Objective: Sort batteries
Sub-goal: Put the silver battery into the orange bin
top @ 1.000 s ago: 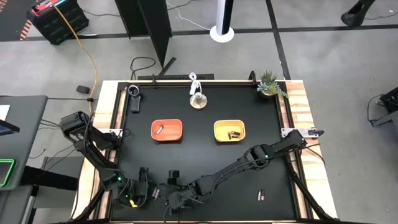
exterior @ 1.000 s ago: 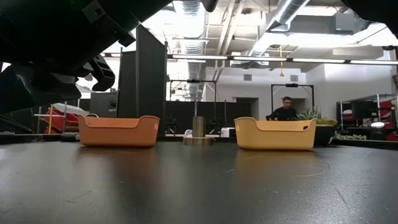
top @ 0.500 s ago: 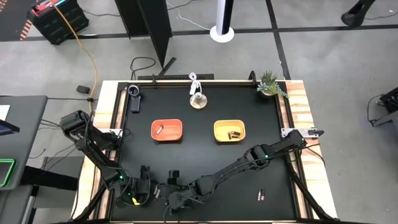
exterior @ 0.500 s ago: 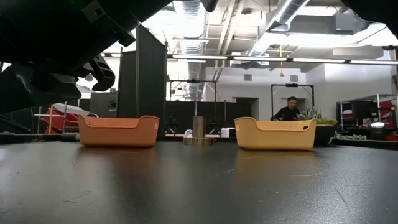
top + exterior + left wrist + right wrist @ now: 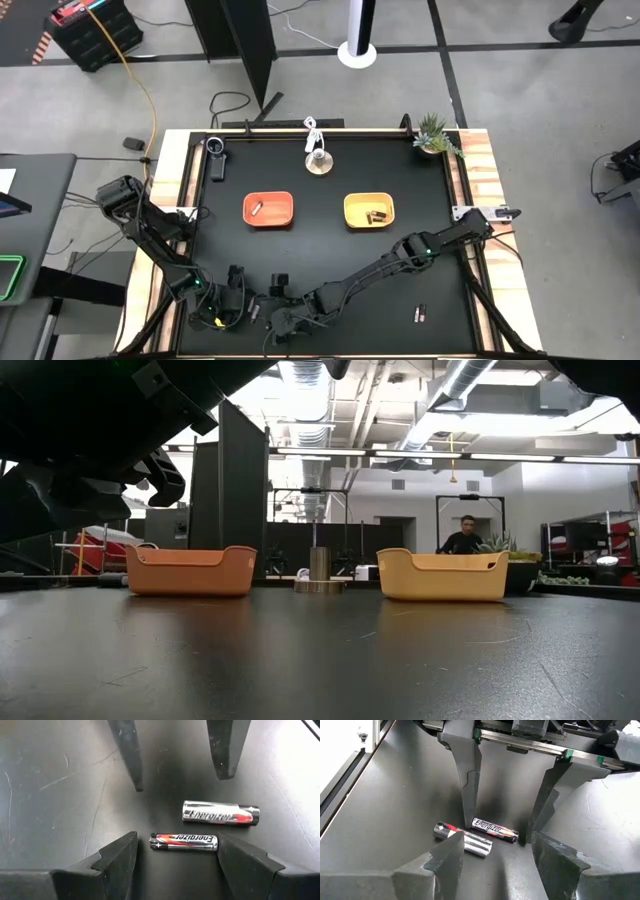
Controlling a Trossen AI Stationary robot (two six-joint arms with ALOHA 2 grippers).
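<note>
My left claw [image 5: 175,855] hangs open low over the worktop [image 5: 330,255], near its 7 o'clock corner in the high view; my right claw [image 5: 490,857], open too, faces it from just beside. Between both sets of fingers lie two batteries side by side: the fatter battery [image 5: 220,813] and the slimmer battery [image 5: 183,842], its long axis spanning my left claw's gap, so I judge that one mine
</note>
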